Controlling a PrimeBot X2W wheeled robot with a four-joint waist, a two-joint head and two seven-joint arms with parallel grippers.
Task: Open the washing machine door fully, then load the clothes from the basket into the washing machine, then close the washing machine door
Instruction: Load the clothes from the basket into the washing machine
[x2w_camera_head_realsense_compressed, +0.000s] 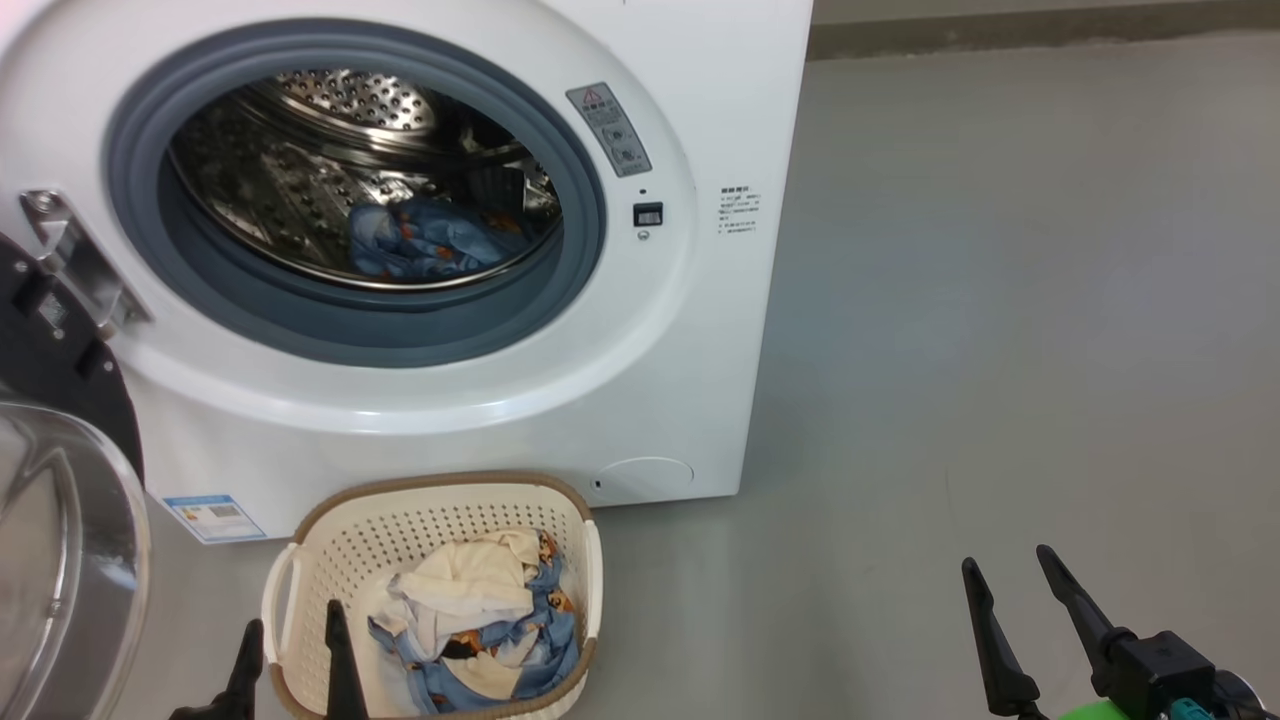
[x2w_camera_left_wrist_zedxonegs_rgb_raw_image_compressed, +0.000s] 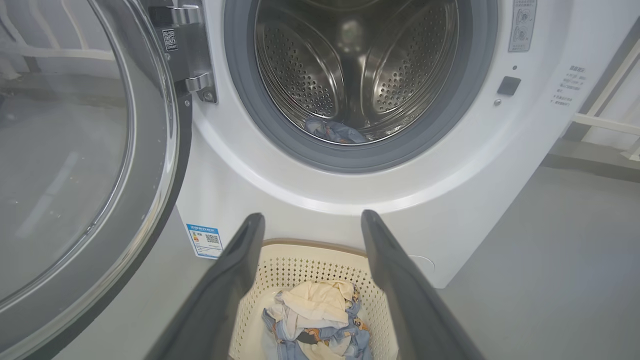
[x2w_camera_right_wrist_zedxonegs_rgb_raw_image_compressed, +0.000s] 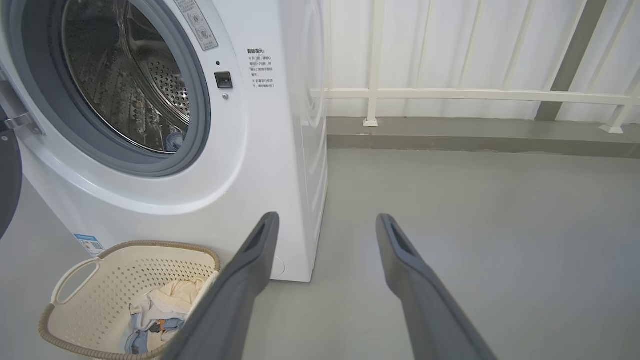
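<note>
Left gripper and right gripper released, laundry split between basket and drum.
Lower left of the head view: left gripper spread wide, grasps nothing, fingers framing the basket's near left corner. Lower right: right gripper equally spread, empty, above bare grey floor. Bottom centre, in the basket: clothes, cream cloth atop blue printed fabric. Left edge: washing machine door stands swung open, clear porthole bulging. Just behind the basket: washing machine. Upper left, deepest, at the drum's bottom: 1 blue printed garment.
</note>
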